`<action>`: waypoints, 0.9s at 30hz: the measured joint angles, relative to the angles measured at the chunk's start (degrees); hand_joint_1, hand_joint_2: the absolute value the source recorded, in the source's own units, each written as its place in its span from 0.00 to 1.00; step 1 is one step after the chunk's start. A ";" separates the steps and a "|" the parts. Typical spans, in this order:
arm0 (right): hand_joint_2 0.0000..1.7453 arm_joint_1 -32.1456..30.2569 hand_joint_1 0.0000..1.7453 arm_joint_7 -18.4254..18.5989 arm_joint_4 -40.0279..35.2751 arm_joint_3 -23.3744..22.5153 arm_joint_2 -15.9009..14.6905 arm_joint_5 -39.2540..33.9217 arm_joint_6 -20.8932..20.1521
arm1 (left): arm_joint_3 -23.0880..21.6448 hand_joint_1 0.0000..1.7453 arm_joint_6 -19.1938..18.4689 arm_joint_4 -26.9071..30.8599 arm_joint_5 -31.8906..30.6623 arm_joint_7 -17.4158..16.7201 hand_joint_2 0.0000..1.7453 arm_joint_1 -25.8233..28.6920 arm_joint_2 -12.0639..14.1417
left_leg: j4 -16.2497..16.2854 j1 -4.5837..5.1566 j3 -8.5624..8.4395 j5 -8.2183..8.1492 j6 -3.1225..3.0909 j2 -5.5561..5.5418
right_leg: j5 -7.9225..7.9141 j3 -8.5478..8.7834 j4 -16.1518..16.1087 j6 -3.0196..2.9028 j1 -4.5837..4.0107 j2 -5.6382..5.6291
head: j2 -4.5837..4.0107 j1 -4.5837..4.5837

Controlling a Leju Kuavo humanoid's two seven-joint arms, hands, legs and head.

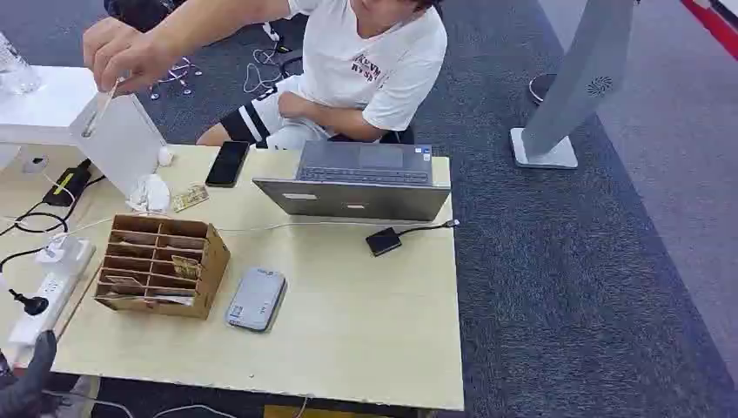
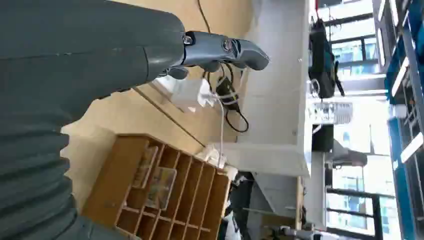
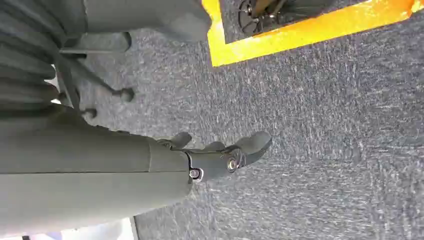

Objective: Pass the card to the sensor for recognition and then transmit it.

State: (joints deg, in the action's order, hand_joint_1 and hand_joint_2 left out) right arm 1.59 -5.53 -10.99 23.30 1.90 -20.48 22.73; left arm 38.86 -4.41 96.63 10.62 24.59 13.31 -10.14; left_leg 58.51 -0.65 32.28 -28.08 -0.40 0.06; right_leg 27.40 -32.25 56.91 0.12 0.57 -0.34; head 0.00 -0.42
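Underfoot, dark grey carpet [image 1: 557,261] fills the room, with a pale wooden desk [image 1: 365,331] standing on it. A person in a white shirt [image 1: 365,61] sits behind the desk, one hand [image 1: 122,54] raised over a white box [image 1: 117,139] and pinching a card [image 1: 103,106] at its top edge. Next in size come a grey laptop [image 1: 357,181], then a wooden compartment rack [image 1: 159,264] with cards in some slots, a grey sensor [image 1: 257,299] just beside the rack, and a black phone [image 1: 227,163]. The left hand [image 1: 30,383] sits at the desk's near left corner, fingers apart, holding nothing, well apart from the card. The right hand [image 3: 220,157] hangs above the carpet, fingers loosely extended and empty.
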 joint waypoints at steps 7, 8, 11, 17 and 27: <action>1.00 0.40 0.00 1.18 0.07 2.80 0.33 1.84 -0.02 | -7.34 0.00 2.20 -0.48 -10.03 -3.10 1.00 -6.76 3.17 | 0.00 0.01 0.00 0.03 -0.02 0.00 | -0.03 0.01 0.00 0.00 0.01 0.00 | 0.00 0.00; 1.00 0.43 0.00 1.29 0.07 3.23 0.37 2.21 -0.04 | -8.32 0.00 2.42 -0.74 -11.50 -3.67 1.00 -7.77 3.58 | 0.00 0.01 -0.01 0.03 -0.02 0.00 | -0.03 0.00 0.00 0.00 0.01 0.00 | -0.02 0.02; 1.00 0.55 0.00 1.77 0.09 4.26 0.44 2.89 -0.09 | -11.17 0.00 3.08 -1.75 -15.19 -4.96 1.00 -10.69 4.72 | 0.01 0.01 -0.01 0.04 -0.01 0.00 | -0.04 0.00 0.00 -0.01 0.01 -0.01 | 0.00 0.02; 1.00 1.06 0.00 2.80 0.20 6.49 0.70 4.39 -0.57 | -17.24 0.00 4.46 -4.99 -23.28 -7.63 1.00 -17.14 7.04 | 0.01 0.01 -0.02 0.07 0.03 0.02 | -0.06 -0.02 0.00 -0.04 0.01 -0.03 | 0.00 0.02; 1.00 1.59 0.00 4.81 0.35 10.36 1.05 7.41 -1.05 | -27.55 0.00 7.17 -10.60 -37.10 -12.54 1.00 -27.77 11.88 | 0.02 0.00 -0.01 0.08 0.04 0.02 | -0.07 -0.03 0.04 -0.05 0.00 -0.03 | 0.00 0.02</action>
State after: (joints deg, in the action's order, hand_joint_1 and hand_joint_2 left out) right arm 3.18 -0.72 -10.64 33.66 2.95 -13.07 21.68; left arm 11.31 2.75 86.03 -26.48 12.05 -14.46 1.75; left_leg 58.53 -0.65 32.27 -28.00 -0.36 0.08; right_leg 27.33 -32.27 56.95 0.07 0.58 -0.37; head 0.00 -0.39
